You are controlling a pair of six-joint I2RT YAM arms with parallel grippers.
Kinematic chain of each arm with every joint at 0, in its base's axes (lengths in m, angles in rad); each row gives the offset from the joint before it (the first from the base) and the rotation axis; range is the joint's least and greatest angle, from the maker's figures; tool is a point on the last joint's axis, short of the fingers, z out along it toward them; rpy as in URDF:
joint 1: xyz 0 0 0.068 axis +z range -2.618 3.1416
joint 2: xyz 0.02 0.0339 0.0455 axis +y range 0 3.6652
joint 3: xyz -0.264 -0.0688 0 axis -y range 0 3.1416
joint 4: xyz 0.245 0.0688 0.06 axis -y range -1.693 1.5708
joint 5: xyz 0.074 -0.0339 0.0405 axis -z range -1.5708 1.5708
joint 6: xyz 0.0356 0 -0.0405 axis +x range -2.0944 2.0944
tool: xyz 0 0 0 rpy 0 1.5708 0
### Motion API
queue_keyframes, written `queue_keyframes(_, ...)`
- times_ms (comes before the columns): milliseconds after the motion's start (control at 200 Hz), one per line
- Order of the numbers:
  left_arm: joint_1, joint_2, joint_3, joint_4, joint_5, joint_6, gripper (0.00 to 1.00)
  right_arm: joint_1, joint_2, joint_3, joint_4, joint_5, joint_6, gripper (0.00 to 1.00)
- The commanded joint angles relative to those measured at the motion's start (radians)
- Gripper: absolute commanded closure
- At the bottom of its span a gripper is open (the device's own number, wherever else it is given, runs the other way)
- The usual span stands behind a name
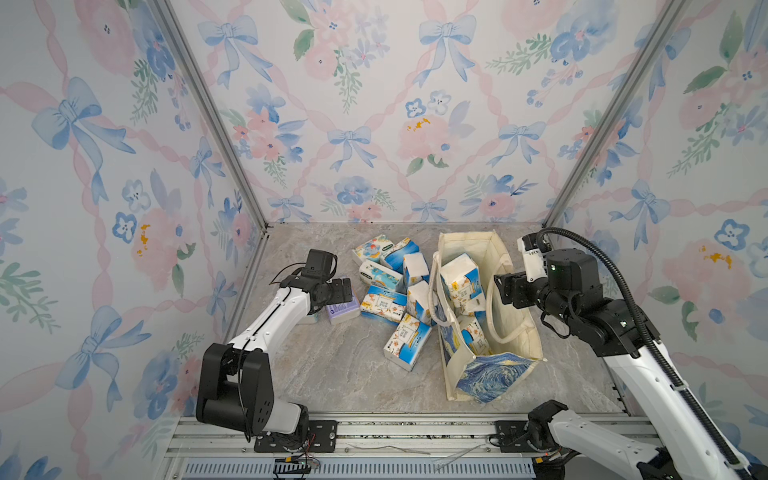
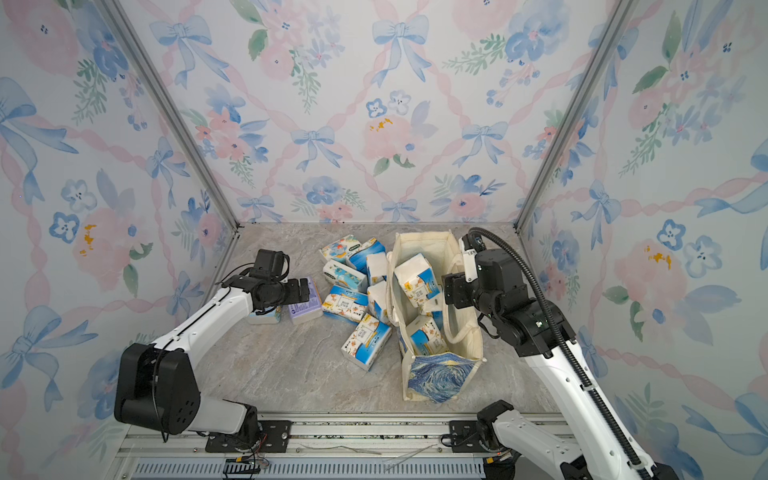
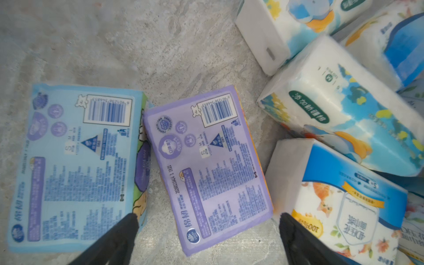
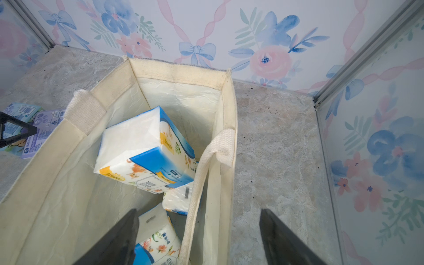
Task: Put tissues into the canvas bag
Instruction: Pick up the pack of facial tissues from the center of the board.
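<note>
The left gripper [image 3: 208,216] is found spread wide and empty above the lavender pack [image 1: 343,313], which lies flat at centre-left with its long axis up-frame. The right gripper [image 4: 199,211] is found spread and empty over the canvas bag [image 1: 490,374], at centre-right, lengthwise up-frame.

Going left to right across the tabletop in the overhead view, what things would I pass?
In a top view: light blue tissue pack → lavender tissue pack → loose blue-and-white tissue packs → canvas bag, already holding several packs.

White arm links [image 1: 270,320], black joints [image 1: 235,386], ribbed black hose [image 1: 615,269], possibly a green LED [image 1: 552,268].
</note>
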Motion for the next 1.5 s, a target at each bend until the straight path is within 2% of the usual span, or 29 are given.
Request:
queue_keyframes(0,0.005,0.036,0.018,-0.016,0.003,-0.046,0.02,-0.01,-0.012,-0.012,0.03,-0.011,-0.002,0.17)
queue_keyframes(195,0.038,0.038,0.067,-0.071,-0.154,-0.018,0.03,-0.018,-0.025,-0.031,0.043,-0.031,-0.009,0.16)
queue_keyframes(405,0.121,0.037,0.086,-0.097,-0.226,0.01,0.04,-0.03,-0.021,-0.056,0.066,-0.065,-0.011,0.16)
queue_keyframes(625,0.207,0.073,0.087,-0.095,-0.186,0.017,0.04,-0.032,-0.018,-0.066,0.076,-0.088,-0.025,0.16)
queue_keyframes(1195,0.249,0.228,0.129,-0.079,-0.22,0.06,0.03,-0.06,-0.032,-0.086,0.095,-0.117,-0.038,0.16)
queue_keyframes(1490,0.263,0.318,0.142,-0.029,-0.111,0.071,0.05,-0.068,-0.036,-0.089,0.105,-0.128,-0.045,0.16)
